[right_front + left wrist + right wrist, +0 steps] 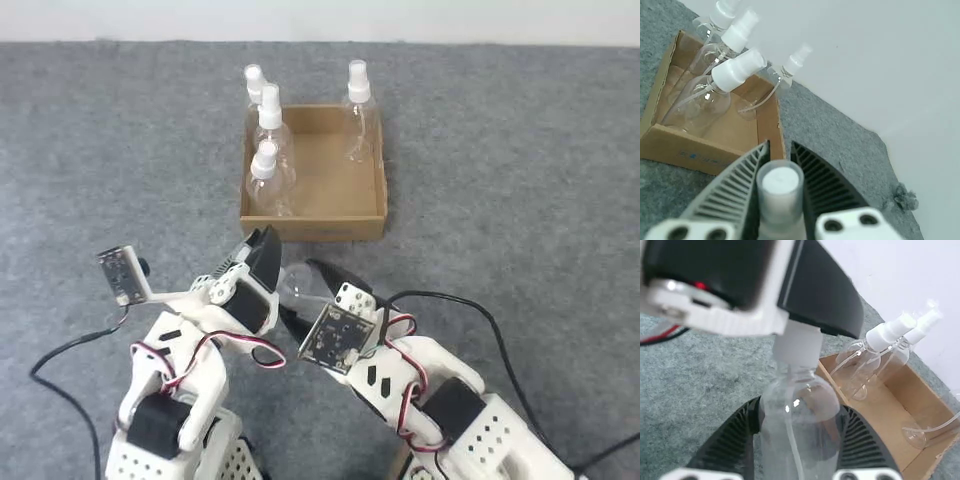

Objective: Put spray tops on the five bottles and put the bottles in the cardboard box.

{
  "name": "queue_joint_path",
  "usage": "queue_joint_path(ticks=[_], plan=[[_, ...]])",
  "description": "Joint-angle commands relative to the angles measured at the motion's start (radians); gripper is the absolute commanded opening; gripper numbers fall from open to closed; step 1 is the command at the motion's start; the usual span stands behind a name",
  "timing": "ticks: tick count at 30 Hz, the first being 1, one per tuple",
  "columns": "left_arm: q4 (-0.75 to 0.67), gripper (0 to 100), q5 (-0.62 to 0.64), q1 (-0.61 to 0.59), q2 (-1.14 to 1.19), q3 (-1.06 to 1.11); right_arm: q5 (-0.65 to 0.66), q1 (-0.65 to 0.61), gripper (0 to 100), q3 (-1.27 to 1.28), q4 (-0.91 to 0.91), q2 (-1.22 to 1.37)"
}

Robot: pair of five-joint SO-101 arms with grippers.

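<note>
To seat it well, the left gripper (779, 150), closed on the white spray top (781, 181), should likely sit square over the neck while the right gripper (800, 440) grips the clear bottle (800, 395) by its body. The bottle is held near the cardboard box (312, 228), where four capped bottles (270, 180) stand.

The high camera looks steeply down from above the arms' bases, across the grey table (520, 150) to the cardboard box (315, 225). Each wrist camera sits close behind its gripper, facing the box: the left gripper (779, 146) pinches a spray top (781, 181), the right gripper (801, 412) clasps a bottle (800, 390). All three views share the box and the capped bottles (270, 180) in it.
</note>
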Motion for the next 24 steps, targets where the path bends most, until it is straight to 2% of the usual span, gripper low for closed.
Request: queue_joint_path(ticks=[1,7,14,18,20,24], plan=[[-0.002,2,-0.011,0.028,-0.018,-0.012,-0.066,0.042,0.6,-0.052,-0.030,-0.028],[-0.002,2,-0.011,0.029,-0.018,-0.012,-0.098,0.054,0.6,-0.054,-0.025,-0.028],[-0.002,2,-0.055,0.029,-0.018,-0.008,-0.216,0.054,0.6,-0.057,-0.027,-0.028],[-0.002,2,-0.060,0.029,-0.018,-0.007,-0.218,0.054,0.6,-0.058,-0.027,-0.027],[-0.002,5,-0.060,0.029,-0.018,-0.007,-0.218,0.054,0.6,-0.058,-0.025,-0.027],[0.000,20,-0.060,0.029,-0.018,-0.007,-0.212,0.054,0.6,-0.058,-0.025,-0.025]])
